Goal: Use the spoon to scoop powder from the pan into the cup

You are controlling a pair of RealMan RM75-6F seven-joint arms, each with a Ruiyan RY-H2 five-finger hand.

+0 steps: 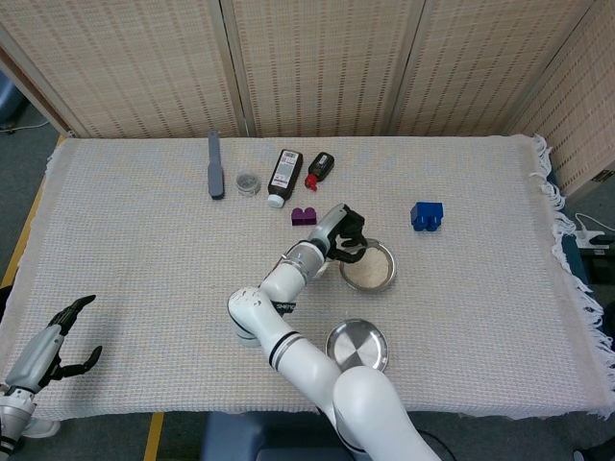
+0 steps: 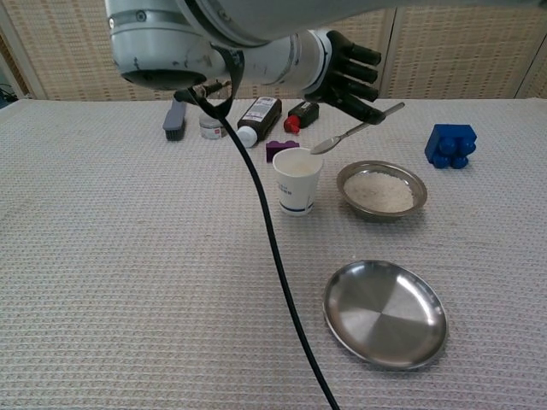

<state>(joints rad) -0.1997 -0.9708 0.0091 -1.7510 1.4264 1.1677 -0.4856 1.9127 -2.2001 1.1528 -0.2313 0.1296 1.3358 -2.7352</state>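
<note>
Your table (image 1: 144, 279) wears a cream woven cloth with a fringe along its three o'clock edge. At twelve o'clock a row lies near the far edge: a grey brush (image 1: 215, 165), handle pointing away from you, a small round clear-lidded jar (image 1: 248, 181) just beside it, a dark bottle (image 1: 284, 176) lying on its side with its white cap toward you, and a smaller black bottle (image 1: 320, 167) with a red cap. A purple block (image 1: 305, 216) sits just nearer than the bottles. At two o'clock you have a blue block (image 1: 427, 215). Nearest you, at six o'clock, lies an empty steel plate (image 2: 385, 313). Woven screens (image 1: 317, 62) stand behind the table.
</note>
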